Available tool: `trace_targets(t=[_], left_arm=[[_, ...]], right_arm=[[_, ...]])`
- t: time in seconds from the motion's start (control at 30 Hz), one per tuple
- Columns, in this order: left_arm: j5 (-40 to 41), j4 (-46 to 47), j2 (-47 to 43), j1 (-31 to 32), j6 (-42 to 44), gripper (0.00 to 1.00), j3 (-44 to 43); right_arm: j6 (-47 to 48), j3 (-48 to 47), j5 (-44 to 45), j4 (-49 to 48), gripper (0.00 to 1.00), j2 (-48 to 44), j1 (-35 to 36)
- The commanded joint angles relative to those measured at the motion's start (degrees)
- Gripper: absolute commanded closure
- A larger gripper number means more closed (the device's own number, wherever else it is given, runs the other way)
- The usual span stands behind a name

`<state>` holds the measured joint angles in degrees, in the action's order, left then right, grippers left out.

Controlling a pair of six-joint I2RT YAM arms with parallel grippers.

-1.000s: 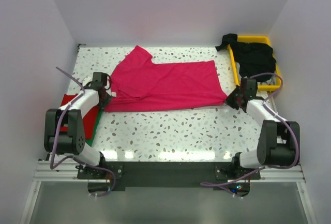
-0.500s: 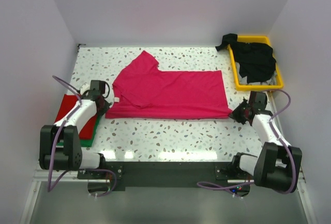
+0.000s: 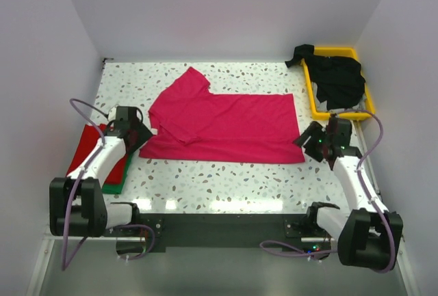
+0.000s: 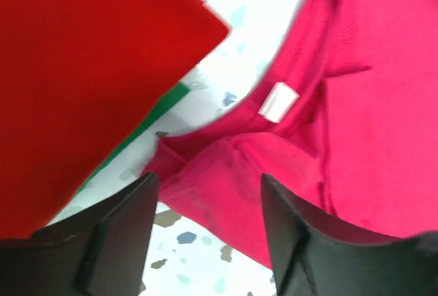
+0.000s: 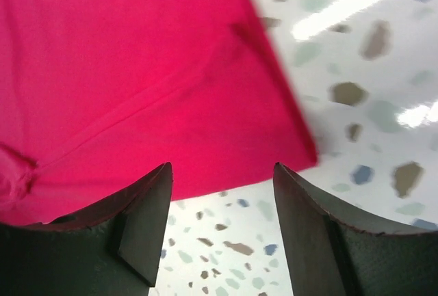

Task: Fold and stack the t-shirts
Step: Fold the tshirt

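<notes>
Jaws of the left gripper [image 3: 139, 135] and right gripper [image 3: 309, 143] stand apart and empty, one at each lower corner of the pink shirt [image 3: 226, 122]. That shirt lies spread mid-frame on the worktop [image 3: 226, 180]. At lower left, a folded red shirt [image 3: 92, 147] sits on a green shirt [image 3: 122, 176]. Black shirts [image 3: 337, 78] fill the yellow tray [image 3: 312, 102] at upper right.
</notes>
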<state>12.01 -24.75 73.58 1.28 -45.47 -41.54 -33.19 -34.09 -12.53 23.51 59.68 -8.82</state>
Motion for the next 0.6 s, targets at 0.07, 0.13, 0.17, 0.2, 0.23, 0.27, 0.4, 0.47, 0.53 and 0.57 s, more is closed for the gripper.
trace_targets(t=[0.07,0.13,0.17,0.2,0.23,0.27,0.4,0.47,0.53,0.57], left_arm=[[-4.53,1.02,-4.05,0.13,3.81,0.31,-5.74],[-6.47,1.98,-5.72,0.13,4.43,0.30,-6.10],[-8.21,2.60,-6.51,0.13,5.12,0.30,-6.18],[-8.67,2.78,-6.78,0.13,5.39,0.30,-6.36],[-9.02,2.61,-7.05,0.13,5.66,0.30,-6.62],[-9.28,3.13,-7.40,0.30,6.18,0.30,-6.45],[-11.13,4.80,-6.52,0.30,5.66,0.30,-5.31],[-11.66,5.59,-6.00,0.30,4.79,0.31,-4.08],[-11.75,6.82,-5.91,0.30,3.99,0.35,-3.29],[-11.75,7.52,-5.64,0.30,3.55,0.36,-2.42]], right_arm=[[1.64,-10.64,10.85,-3.71,0.36,0.78,20.81],[1.99,-13.71,12.17,-6.44,0.36,4.63,25.41],[2.86,-14.94,12.36,-8.28,0.36,6.13,29.69],[3.74,-17.48,13.66,-9.43,0.36,8.06,31.83],[4.53,-18.72,15.59,-10.49,0.37,11.39,33.93],[5.93,-20.22,17.00,-11.46,0.37,13.69,37.96],[10.33,-31.55,20.62,-12.78,0.43,24.41,46.95],[12.97,-35.16,21.49,-13.57,0.49,30.63,51.26],[14.64,-39.38,21.50,-14.45,0.50,34.70,53.81],[16.21,-40.87,21.85,-14.63,0.50,36.45,56.17]])
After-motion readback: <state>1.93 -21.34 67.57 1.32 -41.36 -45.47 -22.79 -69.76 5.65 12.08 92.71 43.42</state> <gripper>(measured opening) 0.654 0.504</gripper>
